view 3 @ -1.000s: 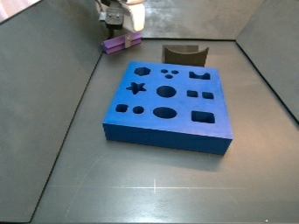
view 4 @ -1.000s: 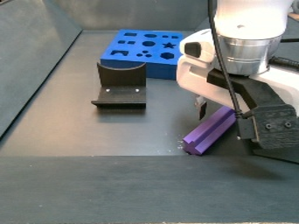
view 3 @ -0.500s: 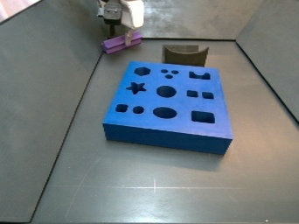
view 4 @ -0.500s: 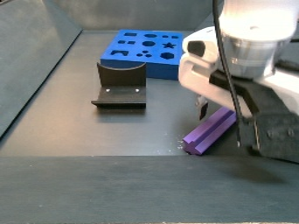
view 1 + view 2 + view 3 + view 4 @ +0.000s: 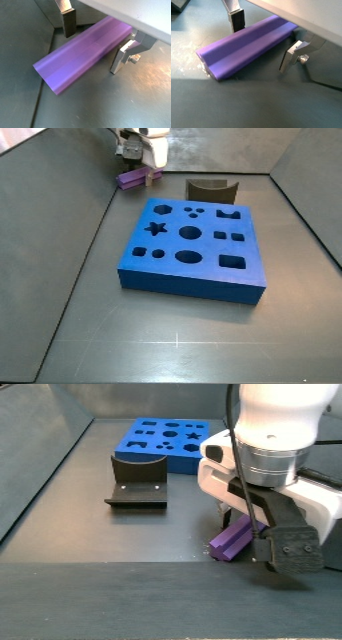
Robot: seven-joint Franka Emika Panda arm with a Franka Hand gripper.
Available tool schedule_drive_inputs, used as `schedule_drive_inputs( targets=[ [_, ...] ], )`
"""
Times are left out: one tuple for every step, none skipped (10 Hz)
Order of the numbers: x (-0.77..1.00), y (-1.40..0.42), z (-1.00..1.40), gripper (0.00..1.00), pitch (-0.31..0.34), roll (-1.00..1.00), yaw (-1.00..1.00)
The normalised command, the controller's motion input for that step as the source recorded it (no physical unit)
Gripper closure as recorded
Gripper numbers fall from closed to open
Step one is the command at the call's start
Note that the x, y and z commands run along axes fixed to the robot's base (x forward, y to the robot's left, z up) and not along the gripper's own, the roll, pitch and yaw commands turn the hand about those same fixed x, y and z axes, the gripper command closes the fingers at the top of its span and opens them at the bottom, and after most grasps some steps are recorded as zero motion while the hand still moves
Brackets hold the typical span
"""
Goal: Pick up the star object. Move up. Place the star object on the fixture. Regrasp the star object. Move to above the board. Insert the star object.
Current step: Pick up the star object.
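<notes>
The star object (image 5: 83, 55) is a long purple ridged peg lying flat on the grey floor; it also shows in the other wrist view (image 5: 244, 47). My gripper (image 5: 93, 40) is open and straddles it, one silver finger (image 5: 67, 22) on each side, with a thin gap of floor showing at the other finger (image 5: 290, 56). In a side view the gripper (image 5: 138, 162) is low over the peg (image 5: 131, 178) at the far left corner. The blue board (image 5: 194, 243) lies mid-floor, with the dark fixture (image 5: 210, 190) behind it.
In a side view the peg (image 5: 230, 539) lies near the front floor edge, partly hidden by the white arm body (image 5: 274, 444). The fixture (image 5: 136, 480) and the board (image 5: 167, 436) stand to its left. Grey walls (image 5: 54, 188) enclose the floor.
The arm has come down, so the gripper sits lower around the peg and hides more of it. The peg, board and fixture have not moved.
</notes>
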Motion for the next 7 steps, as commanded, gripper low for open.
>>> schedule_drive_inputs(
  targets=[
    [-0.06, 0.0, -0.04, 0.0, -0.089, -0.07, 0.0],
    [0.0, 0.0, 0.0, 0.0, 0.0, 0.0, 0.0],
    [0.0, 0.0, 0.0, 1.0, 0.0, 0.0, 0.0],
    [0.0, 0.0, 0.0, 1.0, 0.0, 0.0, 0.0],
    [0.0, 0.0, 0.0, 1.0, 0.0, 0.0, 0.0],
    [0.0, 0.0, 0.0, 1.0, 0.0, 0.0, 0.0],
    [0.0, 0.0, 0.0, 1.0, 0.0, 0.0, 0.0]
  ],
)
